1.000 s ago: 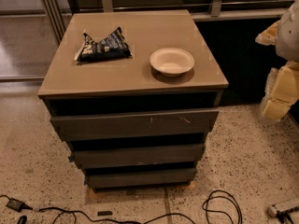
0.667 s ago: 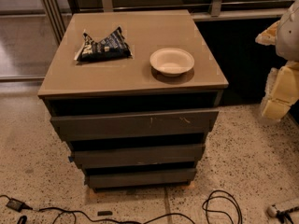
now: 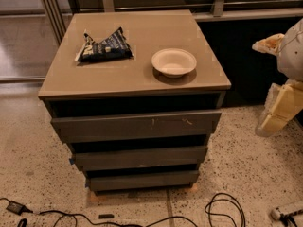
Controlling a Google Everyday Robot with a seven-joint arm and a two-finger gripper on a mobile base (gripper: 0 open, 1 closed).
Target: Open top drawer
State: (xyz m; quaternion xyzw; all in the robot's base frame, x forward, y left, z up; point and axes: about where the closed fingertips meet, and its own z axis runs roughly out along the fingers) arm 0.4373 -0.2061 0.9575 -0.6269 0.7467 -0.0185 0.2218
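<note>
The top drawer [image 3: 113, 126] is the widest dark grey-brown front of a low cabinet, with pale scratches right of centre. Its front stands a little forward of the two narrower drawer fronts [image 3: 139, 157] below it, and a dark gap runs between it and the cabinet top. No interior shows. My gripper [image 3: 280, 111], pale yellow under a white arm, hangs at the right edge of the view. It is to the right of the cabinet, well above the top drawer's height, and apart from it.
On the tan cabinet top [image 3: 137, 74] lie a dark snack bag [image 3: 104, 46] at the left and a white bowl [image 3: 173, 62] at the right. Black cables [image 3: 222, 207] trail over the speckled floor in front. A railing and a dark panel stand behind.
</note>
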